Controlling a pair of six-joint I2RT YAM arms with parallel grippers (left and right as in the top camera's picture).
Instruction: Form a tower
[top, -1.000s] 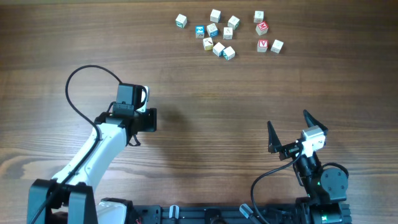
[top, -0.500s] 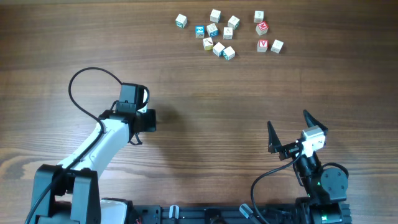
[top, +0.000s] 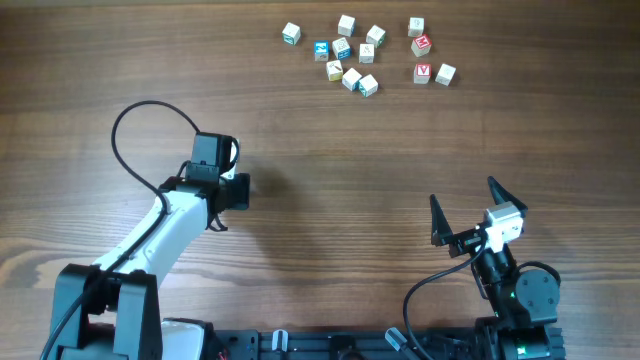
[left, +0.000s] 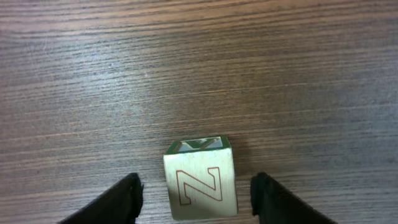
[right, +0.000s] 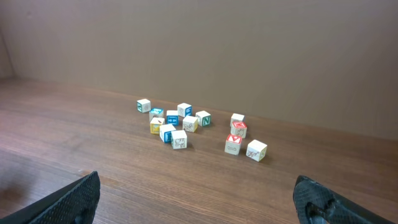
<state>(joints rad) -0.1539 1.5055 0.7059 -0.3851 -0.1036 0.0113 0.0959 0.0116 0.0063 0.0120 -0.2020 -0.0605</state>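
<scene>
Straddles the tower (left: 199, 194) with the left claw (left: 196, 180), partly open, a gap at each side, gripping nothing. Shows one Z-marked face; cannot tell how many cubes high. Stands on the surface (top: 330, 150) well apart from the loose cubes (top: 350, 50), probably for building room. Holds the right claw (top: 463, 192) wide open, empty, aside.

1. Counted thirteen loose letter cubes (top: 351, 78), clustered at the far side.
2. Counted one Z cube (left: 200, 185), alone, near left.
3. Counted two arms: left arm (top: 160, 225), right arm (top: 505, 275).
</scene>
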